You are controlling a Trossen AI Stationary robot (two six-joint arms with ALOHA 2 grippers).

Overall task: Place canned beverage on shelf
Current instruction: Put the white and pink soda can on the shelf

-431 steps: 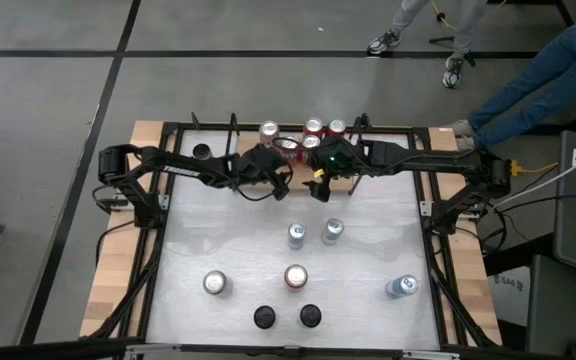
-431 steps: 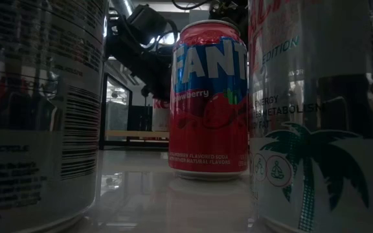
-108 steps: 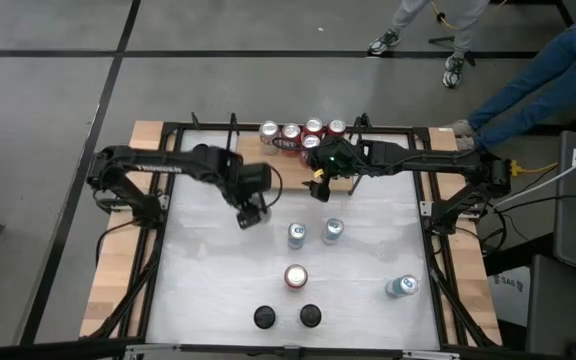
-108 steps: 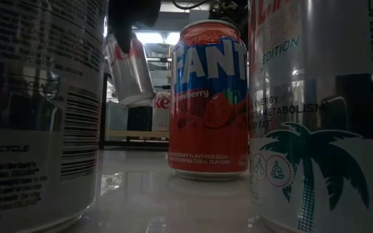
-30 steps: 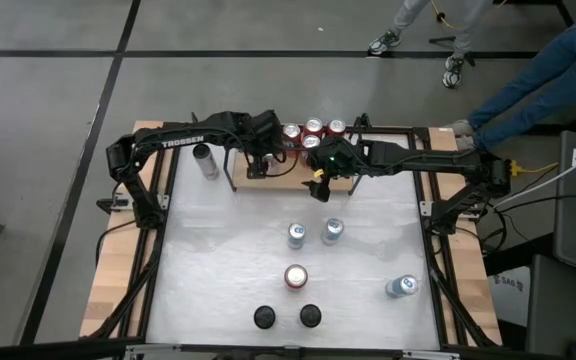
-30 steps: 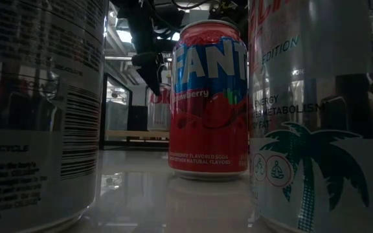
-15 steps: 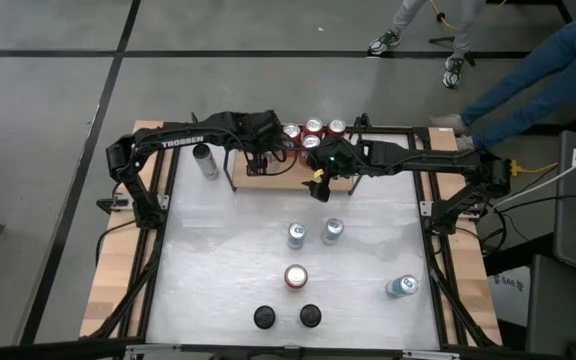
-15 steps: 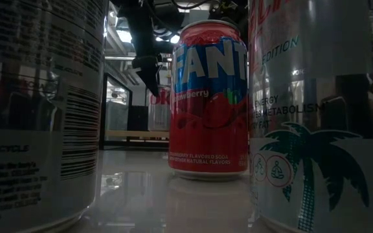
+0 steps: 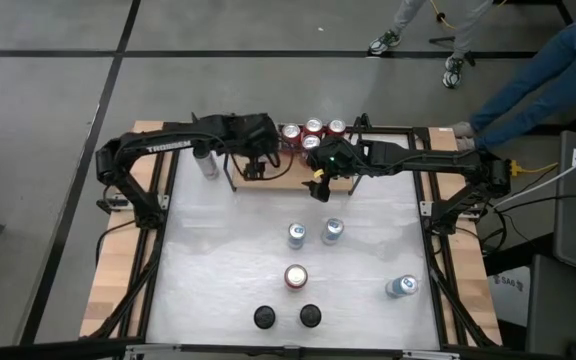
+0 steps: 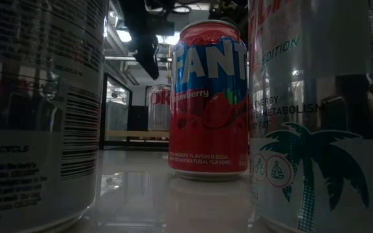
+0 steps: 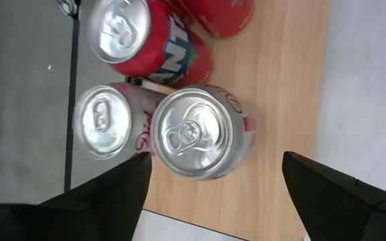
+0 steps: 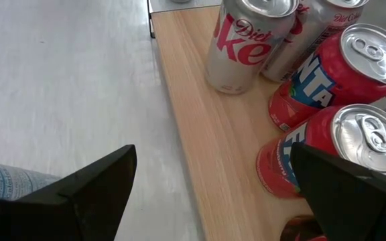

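Note:
A silver Diet Coke can [image 11: 196, 134] stands upright on its base on the light-wood shelf [image 11: 293, 100] at the table's far edge. My left gripper [image 11: 213, 201] hovers open above it, a finger on either side, touching nothing. In the low view the can [image 10: 159, 107] is clear below that gripper's finger [image 10: 144, 45]. A second Diet Coke can [image 11: 106, 120] and red Fanta cans [image 12: 334, 73] stand beside it on the shelf [image 12: 206, 147]. My right gripper [image 9: 320, 185] waits open just in front of the shelf [image 9: 286, 172].
Two silver-blue cans [image 9: 296, 235] [image 9: 333, 231], a red Fanta can [image 9: 295, 276], another can [image 9: 401, 287] and two dark-topped cans [image 9: 264, 317] stand on the white table. A tall silver can [image 9: 205, 160] stands at the back left. People's legs [image 9: 528, 80] show beyond the table.
My left gripper has risen and drawn back a little toward the table's left, off the Diet Coke can. Its fingers have opened wider. The can stays upright on the shelf and shows partly hidden behind the Fanta can in the low view.

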